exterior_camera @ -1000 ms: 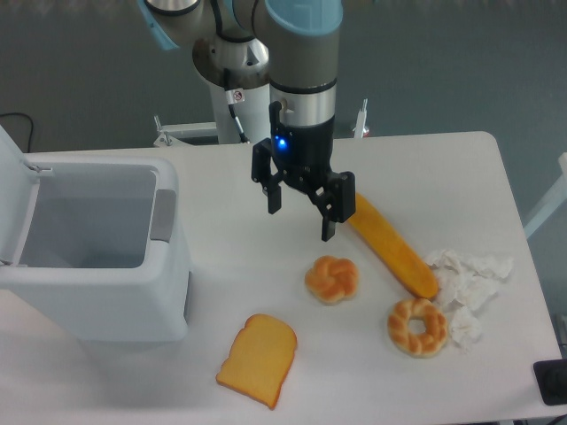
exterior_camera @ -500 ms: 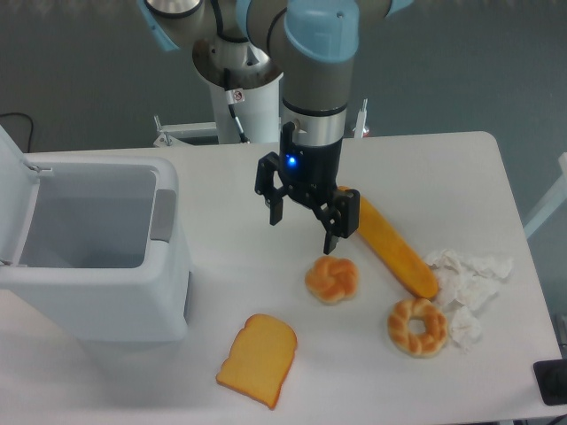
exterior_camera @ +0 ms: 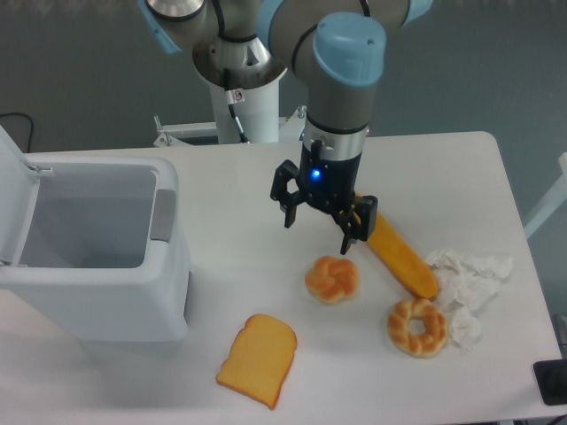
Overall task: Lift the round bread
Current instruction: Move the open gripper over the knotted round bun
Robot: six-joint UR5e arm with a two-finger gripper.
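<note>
I am looking down at the white surface (exterior_camera: 221,190), which is filling most of the view and carrying everything. The white bin (exterior_camera: 93,252) is sitting at the left edge with its lid tilted up and its inside showing. My arm (exterior_camera: 341,80) is reaching in from the far edge, and a blue light is glowing on its wrist. The claw (exterior_camera: 319,230) is hanging near the middle of the surface with its two fingers spread apart and gripping nothing; the right-hand fingertip in the view is hovering high above and behind the round bread (exterior_camera: 332,279), not touching it. The long baguette (exterior_camera: 399,257) is lying on a slant toward the right edge, its upper end passing behind the claw. A slice of toast (exterior_camera: 257,360) is lying flat near the front edge, left of centre. The crumpled white paper (exterior_camera: 465,283) is bunching near the right edge, touching the baguette's lower end. The ring-shaped bread (exterior_camera: 416,327) is resting near the front right, just beside the paper. The round bread, a golden bun with twisted ridges, is sitting roughly mid-surface, between the toast and the baguette, apart from both.
</note>
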